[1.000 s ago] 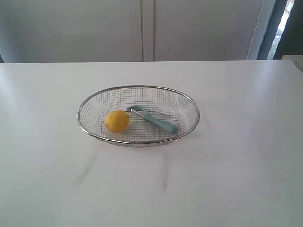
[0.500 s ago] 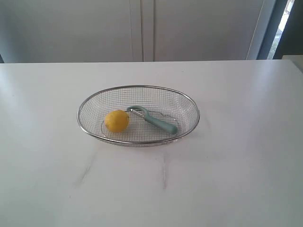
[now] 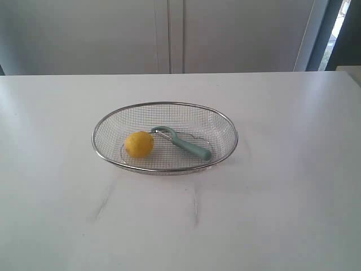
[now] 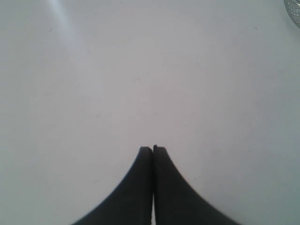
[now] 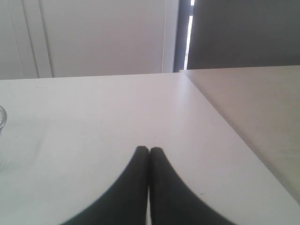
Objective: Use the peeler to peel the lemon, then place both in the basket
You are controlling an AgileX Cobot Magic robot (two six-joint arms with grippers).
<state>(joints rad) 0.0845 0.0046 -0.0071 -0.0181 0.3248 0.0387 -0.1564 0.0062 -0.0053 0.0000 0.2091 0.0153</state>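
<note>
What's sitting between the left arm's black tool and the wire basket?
Nothing. In the left wrist view, only bare white table lies between the left tool and the basket rim.

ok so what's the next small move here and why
Probably open the left hand and move it toward the lemon. The lemon, skin apparently whole, lies beside the peeler in the basket, on its left side. Left and right hand are both shut over bare table, away from the basket, so nothing can be gripped yet.
</note>
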